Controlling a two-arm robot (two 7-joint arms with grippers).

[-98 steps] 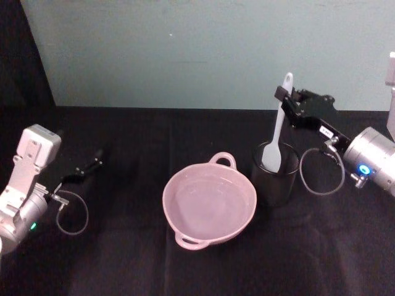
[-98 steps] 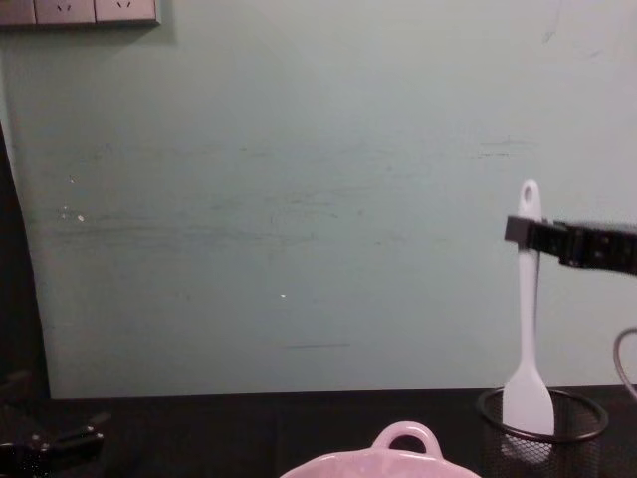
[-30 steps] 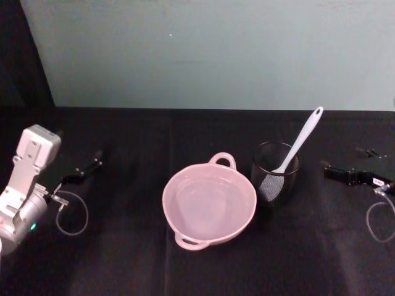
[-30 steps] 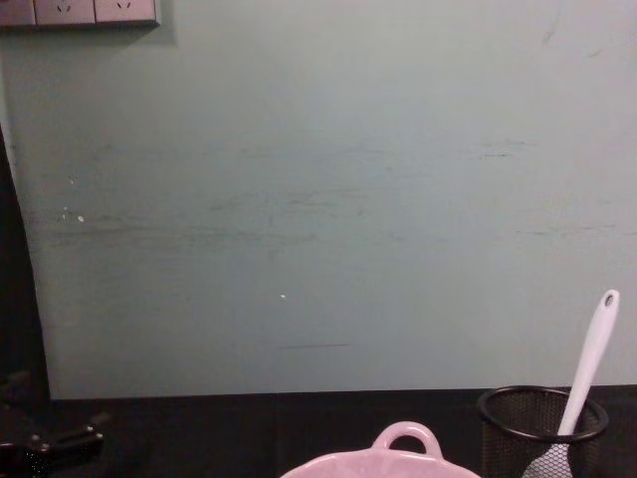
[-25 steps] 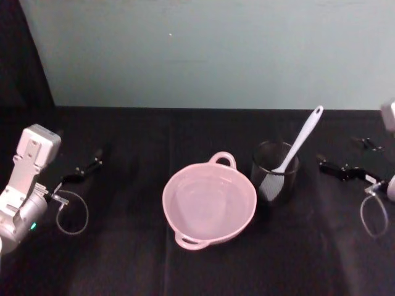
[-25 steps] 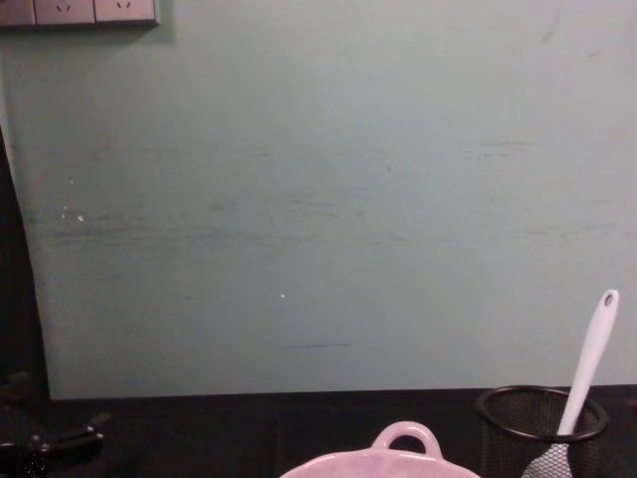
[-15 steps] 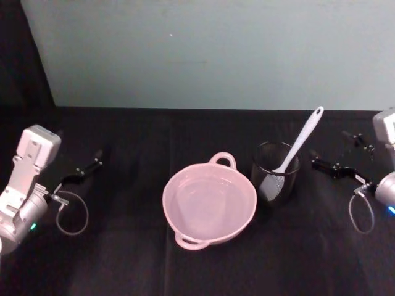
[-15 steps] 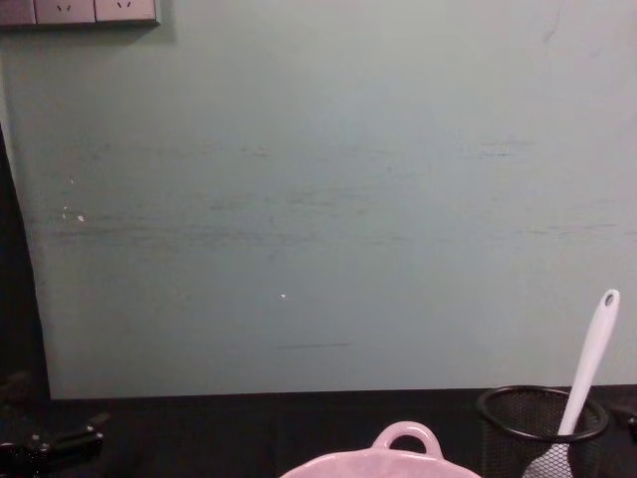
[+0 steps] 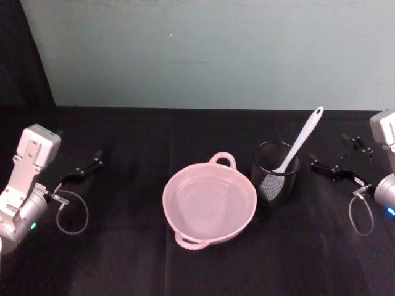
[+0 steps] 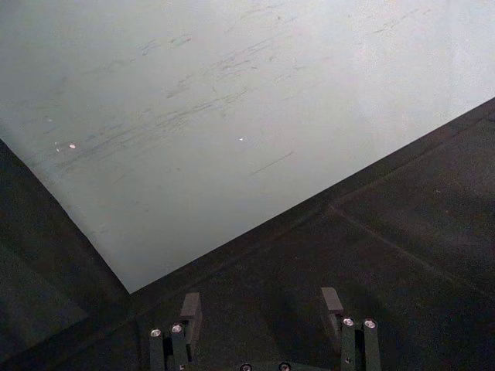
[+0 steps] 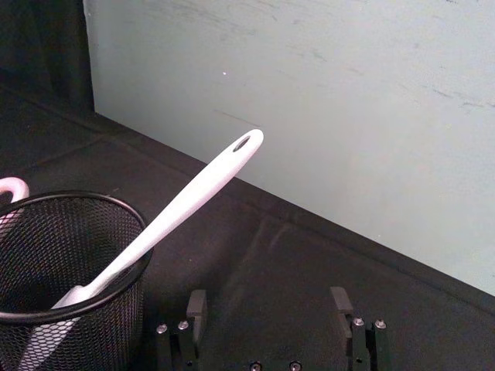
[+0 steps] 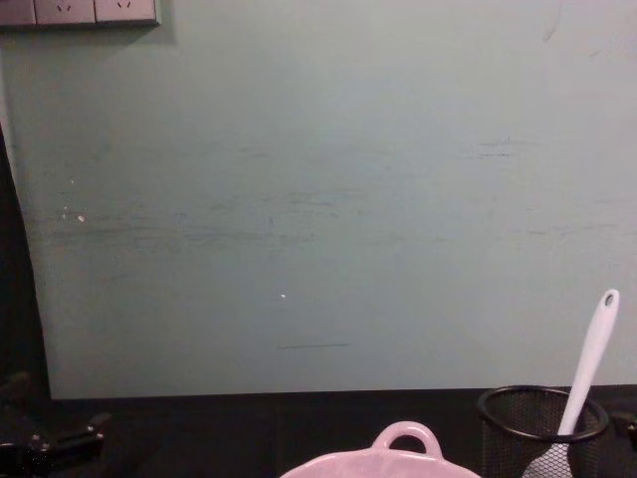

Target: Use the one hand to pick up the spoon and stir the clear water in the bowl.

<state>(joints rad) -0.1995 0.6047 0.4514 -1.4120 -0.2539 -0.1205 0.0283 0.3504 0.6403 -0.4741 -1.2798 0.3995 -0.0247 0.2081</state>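
Spoon first: I see it standing in the black mesh cup, bowl end down inside, handle leaning over the rim toward 1 o'clock with its small oval hole at the top. Nothing grips it. The cup sits at about 3 o'clock from the pink bowl, just beside it, and the bowl's loop handle points to 12 o'clock at the wall. The bowl rests near the middle of the black tabletop.

My right gripper is out at 3 o'clock from the cup, apart from it, and its wrist view shows the two fingers spread wide with nothing between them, the spoon handle ahead. My left gripper sits far off at 9 o'clock from the bowl, parked, fingers likewise parted and empty in its own wrist view.
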